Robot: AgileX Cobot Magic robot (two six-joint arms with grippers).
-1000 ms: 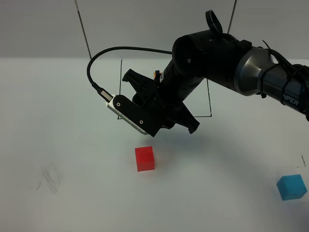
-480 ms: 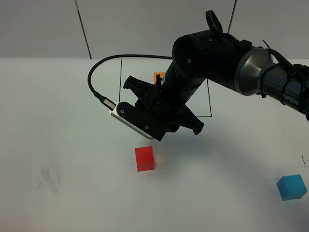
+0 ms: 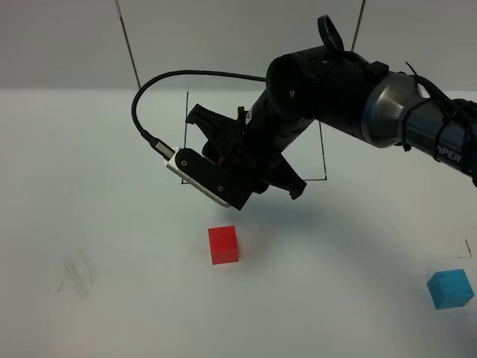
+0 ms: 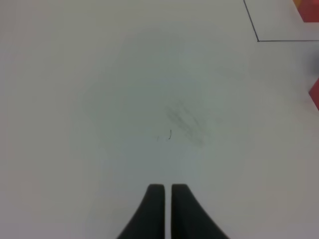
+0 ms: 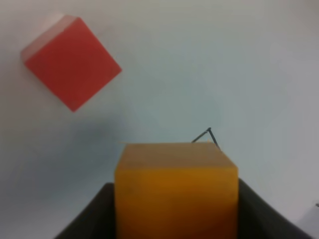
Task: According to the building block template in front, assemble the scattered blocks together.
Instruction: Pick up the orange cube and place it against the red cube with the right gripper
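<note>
The right pincer (image 5: 175, 209) is pinching the orange cube (image 5: 175, 184), which it holds in the air above and just behind the red cube (image 3: 223, 245). The left pincer (image 4: 167, 191) is pressed together and empty, pointing toward a smudge (image 4: 185, 124) on the table (image 3: 112, 224) well left of the red cube. The job looks early: one cube is lifted and none are joined. The blue cube (image 3: 450, 289) sits well right of the red cube. All three have yet to be brought together into the L. The template (image 4: 309, 12) lies behind the red cube. In the high view the arm (image 3: 335, 89) covers nearly all of it, leaving only lines of its frame (image 3: 324, 160). The left wrist view cuts it off at the edge, so its layout cannot be read
</note>
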